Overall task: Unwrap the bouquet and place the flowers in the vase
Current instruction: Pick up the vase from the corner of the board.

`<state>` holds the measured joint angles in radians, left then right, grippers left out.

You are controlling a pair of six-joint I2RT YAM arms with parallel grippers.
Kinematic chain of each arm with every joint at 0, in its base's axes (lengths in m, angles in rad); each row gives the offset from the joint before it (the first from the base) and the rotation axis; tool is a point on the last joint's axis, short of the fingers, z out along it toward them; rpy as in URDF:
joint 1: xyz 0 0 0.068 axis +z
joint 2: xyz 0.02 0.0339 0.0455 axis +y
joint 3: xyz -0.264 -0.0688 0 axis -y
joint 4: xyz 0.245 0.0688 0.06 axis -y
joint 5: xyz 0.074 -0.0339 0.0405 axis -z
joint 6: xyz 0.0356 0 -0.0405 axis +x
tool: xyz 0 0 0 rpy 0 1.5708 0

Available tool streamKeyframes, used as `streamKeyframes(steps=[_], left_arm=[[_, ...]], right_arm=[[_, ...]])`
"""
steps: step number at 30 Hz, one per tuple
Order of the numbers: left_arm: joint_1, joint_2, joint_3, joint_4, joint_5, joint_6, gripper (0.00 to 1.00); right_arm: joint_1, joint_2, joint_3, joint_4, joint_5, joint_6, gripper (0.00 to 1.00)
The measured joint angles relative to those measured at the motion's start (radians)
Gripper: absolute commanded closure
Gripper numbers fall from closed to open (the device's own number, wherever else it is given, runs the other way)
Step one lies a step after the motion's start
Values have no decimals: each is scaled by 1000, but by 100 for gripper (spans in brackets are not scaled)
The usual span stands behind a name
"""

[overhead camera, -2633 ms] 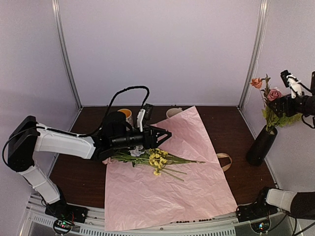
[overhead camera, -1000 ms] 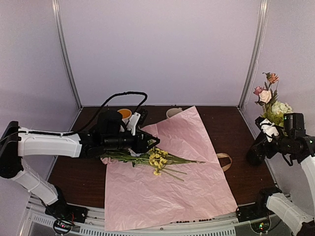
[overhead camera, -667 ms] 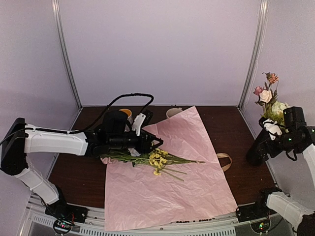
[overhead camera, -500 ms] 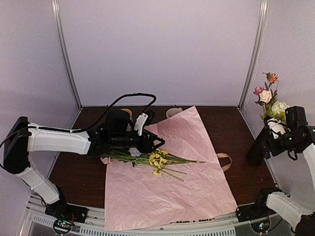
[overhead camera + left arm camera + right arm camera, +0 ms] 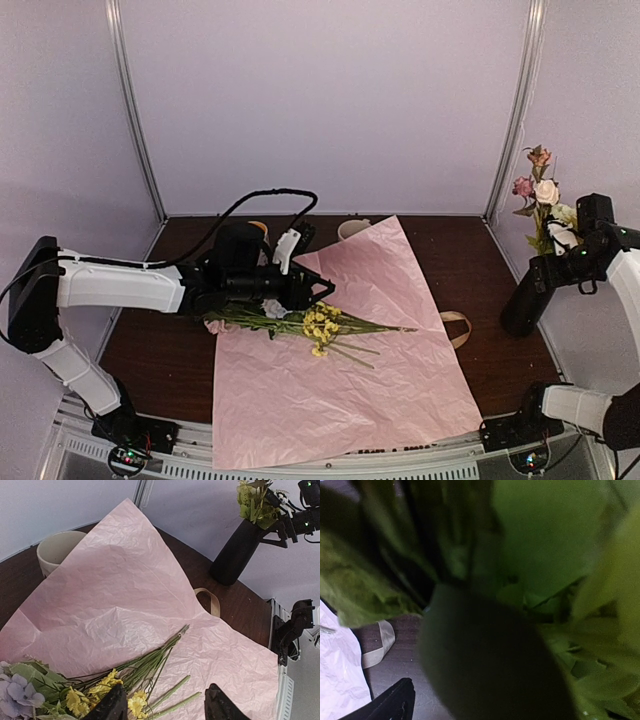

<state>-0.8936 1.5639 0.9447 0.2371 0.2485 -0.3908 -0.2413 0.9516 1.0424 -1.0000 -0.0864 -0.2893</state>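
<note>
1. the unwrapping looked done: the crinkled pink paper sheet lay spread flat on the dark brown counter. the beige ribbon loop lay loose just beside the sheet's right edge, tied round nothing.
2. part of the filling looked done too: a bunch of pink, peach and white blooms with green leaves stood upright in the tall slim matte black vase, at the right edge of the counter.
3. the right tool hung among the leaves near the vase mouth, its jaws spread to their widest and gripping nothing. its own camera showed mostly blurred green, so whether a finger touched a leaf could not be told.
4. what was left: a bundle of green-stemmed flowers with yellow clusters and a lilac bloom lay on its side on the paper. it was well apart from the vase, its cut ends pointing right.
5. the left tool hovered low over that bundle, jaws partly open above the stems. as far as its wrist view showed, it had hold of nothing.
6. by my judgement the task was past the halfway mark. the lying bundle had yet to be gripped, carried across and stood in the vase.
7. the cream mug at the back edge of the paper took no part.
</note>
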Motion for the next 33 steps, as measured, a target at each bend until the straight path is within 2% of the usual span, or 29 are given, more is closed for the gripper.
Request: streamKeyframes(steps=[14, 23, 33], left_arm=[[1, 0, 0, 0, 0, 0, 44], [1, 0, 0, 0, 0, 0, 44], [1, 0, 0, 0, 1, -1, 44]], right_arm=[[-29, 60, -84, 198, -27, 10, 0], [-63, 23, -193, 308, -34, -2, 0], [-114, -10, -224, 341, -81, -22, 0]])
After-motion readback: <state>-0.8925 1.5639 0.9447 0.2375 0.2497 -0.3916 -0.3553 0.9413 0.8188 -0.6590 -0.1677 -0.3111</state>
